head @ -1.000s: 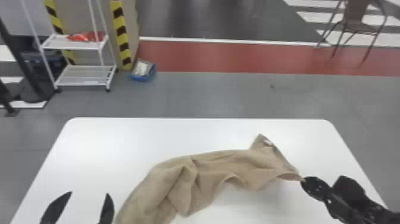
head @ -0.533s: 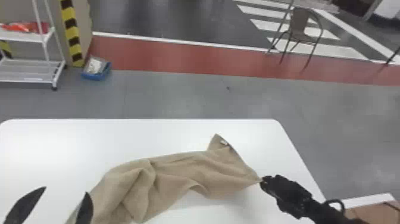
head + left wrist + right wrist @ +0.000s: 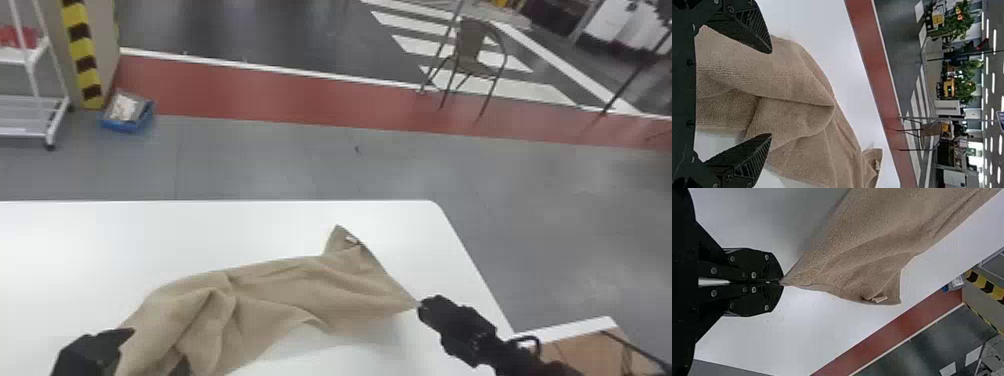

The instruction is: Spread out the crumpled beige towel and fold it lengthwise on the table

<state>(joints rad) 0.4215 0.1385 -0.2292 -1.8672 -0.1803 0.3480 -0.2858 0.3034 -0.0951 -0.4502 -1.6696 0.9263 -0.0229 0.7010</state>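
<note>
Your towel [image 3: 280,295] is beige, your table [image 3: 150,240] white, your left gripper [image 3: 155,350] and right gripper [image 3: 420,304] black. You see grey floor [image 3: 300,170], a red floor strip [image 3: 300,106], yellow-and-black striped tape [image 3: 82,55] and a seemingly blue container [image 3: 121,124].

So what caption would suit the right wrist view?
Closed black jaws grip a rumpled beige cloth towel by one corner over a white table.
</note>
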